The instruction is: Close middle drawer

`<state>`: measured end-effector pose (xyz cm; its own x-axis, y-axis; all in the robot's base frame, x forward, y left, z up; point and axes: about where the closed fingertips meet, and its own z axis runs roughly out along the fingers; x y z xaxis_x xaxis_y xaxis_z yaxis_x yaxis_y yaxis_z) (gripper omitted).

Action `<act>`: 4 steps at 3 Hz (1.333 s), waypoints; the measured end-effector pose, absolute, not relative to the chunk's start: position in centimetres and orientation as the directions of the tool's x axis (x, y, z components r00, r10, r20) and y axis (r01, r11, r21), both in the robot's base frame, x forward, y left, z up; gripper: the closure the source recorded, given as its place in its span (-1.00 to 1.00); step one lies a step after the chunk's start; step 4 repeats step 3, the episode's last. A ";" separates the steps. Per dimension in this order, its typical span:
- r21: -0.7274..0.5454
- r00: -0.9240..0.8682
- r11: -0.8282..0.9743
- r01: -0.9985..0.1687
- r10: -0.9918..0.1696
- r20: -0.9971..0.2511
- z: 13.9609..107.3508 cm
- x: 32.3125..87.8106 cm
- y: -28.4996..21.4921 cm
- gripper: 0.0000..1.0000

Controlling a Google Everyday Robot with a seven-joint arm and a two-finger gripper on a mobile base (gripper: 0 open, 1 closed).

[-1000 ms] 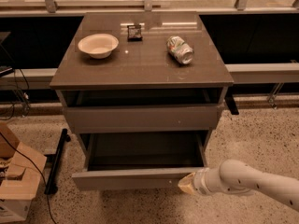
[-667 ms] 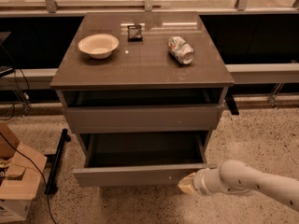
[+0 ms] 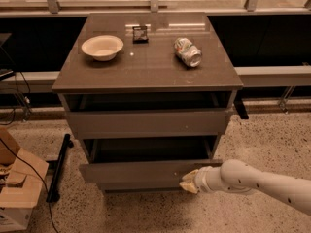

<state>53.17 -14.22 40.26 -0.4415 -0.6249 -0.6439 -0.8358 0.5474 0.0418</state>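
Pushed further in than before, middle drawer [image 3: 136, 172] sits low on the near side, partly open. Gripper [image 3: 190, 182] touches its front's right end; it's open. Best push straight far-ward, steady, no skewing.

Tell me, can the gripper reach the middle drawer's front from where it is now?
Probably yes. The gripper sits at the right end of the front panel of the middle drawer, which stands pulled out, and nothing lies between them. Whether it actually touches the panel, I cannot tell.
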 end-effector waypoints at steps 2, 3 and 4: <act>-0.040 -0.378 0.534 -0.845 -0.648 -0.662 41.0 57.4 -12.5 -1.00; -0.040 -0.378 0.534 -0.845 -0.648 -0.662 41.0 57.4 -12.5 -1.00; -0.040 -0.378 0.534 -0.845 -0.648 -0.662 41.0 57.4 -12.5 -1.00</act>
